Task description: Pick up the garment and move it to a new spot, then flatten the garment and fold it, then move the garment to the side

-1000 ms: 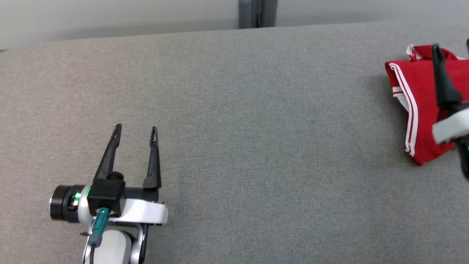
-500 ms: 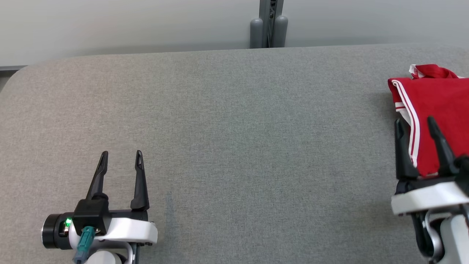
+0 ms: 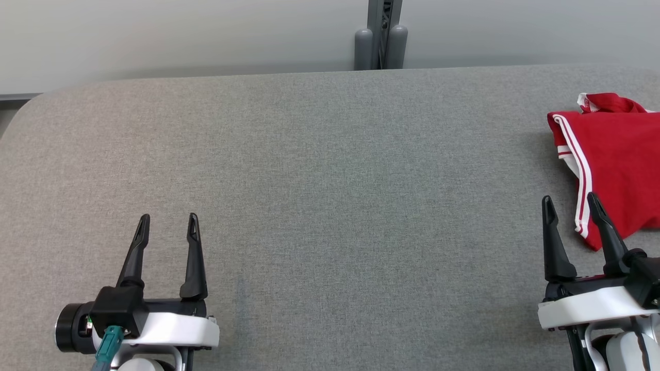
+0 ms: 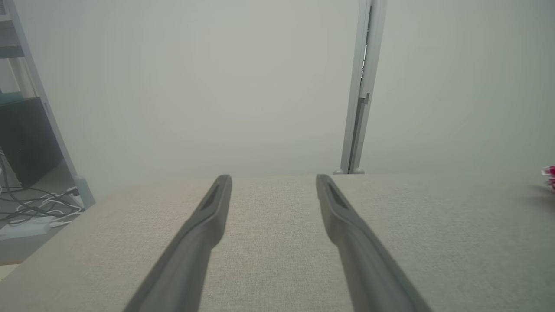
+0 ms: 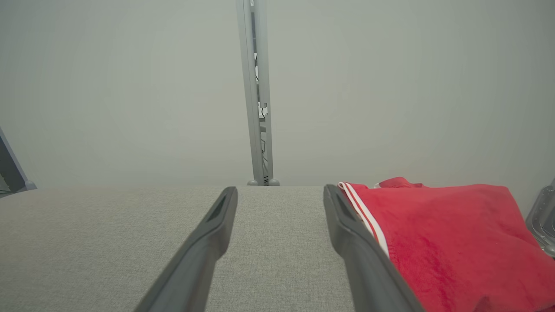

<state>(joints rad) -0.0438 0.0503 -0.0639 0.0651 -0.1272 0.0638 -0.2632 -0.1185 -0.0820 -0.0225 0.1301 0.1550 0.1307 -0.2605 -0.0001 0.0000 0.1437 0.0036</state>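
The garment (image 3: 613, 159) is red with white stripes along one edge; it lies folded at the table's far right and runs off the head view's right edge. In the right wrist view the garment (image 5: 446, 242) lies just right of my right finger. My right gripper (image 3: 568, 206) stands open at the lower right, its tips either side of the garment's left edge in the head view, nothing held between them. My left gripper (image 3: 167, 225) stands open and empty at the lower left, far from the cloth. A sliver of the garment (image 4: 550, 175) shows at the left wrist view's right edge.
The grey fabric table (image 3: 330, 170) spreads wide between the arms. A grey post (image 3: 380, 36) rises behind its far edge against a pale wall. Off the table's left end stand a shelf frame (image 4: 43, 112) and cables (image 4: 39, 208) on the floor.
The head camera tilted, shifting the whole picture down. My right gripper drew back from over the garment to the lower right. The garment lies where it was.
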